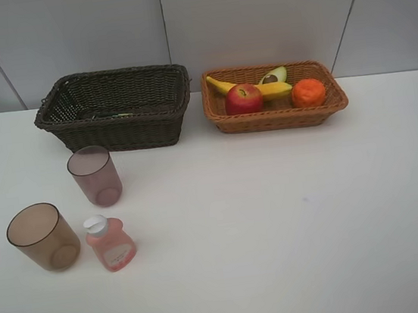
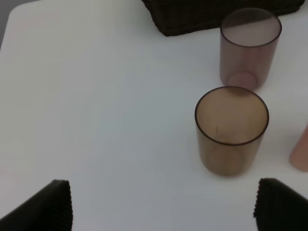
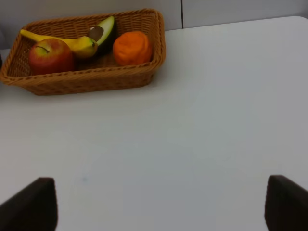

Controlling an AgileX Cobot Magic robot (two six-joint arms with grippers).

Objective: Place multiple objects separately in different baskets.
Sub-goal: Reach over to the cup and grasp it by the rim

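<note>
The left gripper (image 2: 163, 209) is wide apart, holding nothing, with the brown cup (image 2: 231, 132) just ahead on the worktop (image 2: 96, 96). The right gripper (image 3: 159, 207) is apart too. A crooked reach could tip the cup onto the pink bottle (image 1: 111, 245)

I can't make out what lies inside the dark basket (image 1: 114, 130). My left wrist view cuts off the pink bottle (image 2: 301, 151) at its edge.

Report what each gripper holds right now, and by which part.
Nothing is held. The left gripper is open and empty, short of the brown cup; the right gripper is open and empty, short of the tan basket.
</note>
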